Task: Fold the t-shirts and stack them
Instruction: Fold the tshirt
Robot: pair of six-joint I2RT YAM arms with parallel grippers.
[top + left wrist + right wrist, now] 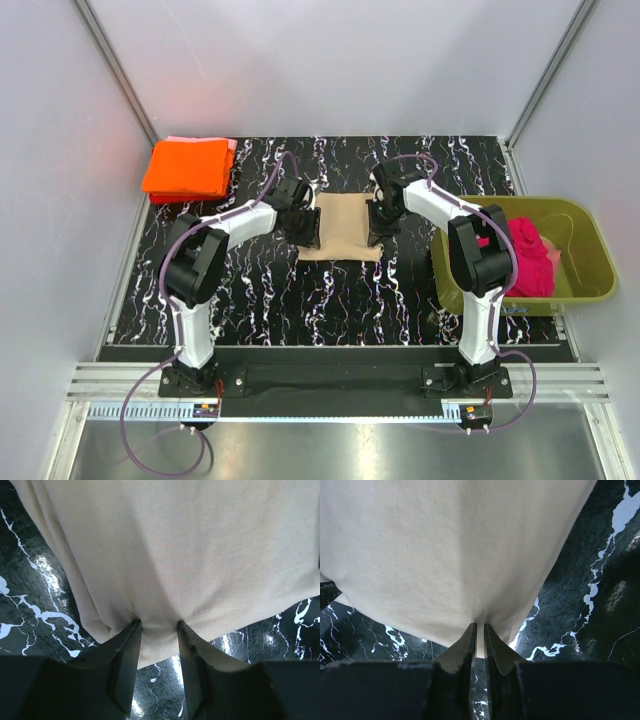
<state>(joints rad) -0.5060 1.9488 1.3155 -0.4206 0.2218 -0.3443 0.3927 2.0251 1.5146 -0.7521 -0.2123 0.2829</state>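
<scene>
**Only the right jaws clamped on the tan shirt, left of the tub**

The olive-green tub [592, 262] sits at the right edge of the black, white-veined worktop [260, 300]. The tan t-shirt [345, 228] lies just to the left of the tub, in the middle of the worktop, as a compact, roughly square patch.

The left arm [215, 240] reaches in to the side of the tan t-shirt farthest from the tub. The right arm [450, 215] reaches in to the side nearest the tub.

In the left wrist view the two dark fingers [129, 652] stand partly apart with the shirt lying beneath and between them. The left jaws are not clamped on the tan t-shirt [190, 555].

In the right wrist view the fingers [465, 645] are almost together, with only a thin slip of cloth between them. The right jaws are pinching the hem of the tan t-shirt [450, 555], and the fabric draws to a point where they meet it.

The magenta t-shirt [532, 258] lies crumpled inside the tub.

Well apart from the tub, far to its left and farther back, the orange t-shirt [186, 168] rests folded flat. The edge of a pale pink t-shirt [232, 146] shows beneath it.
</scene>
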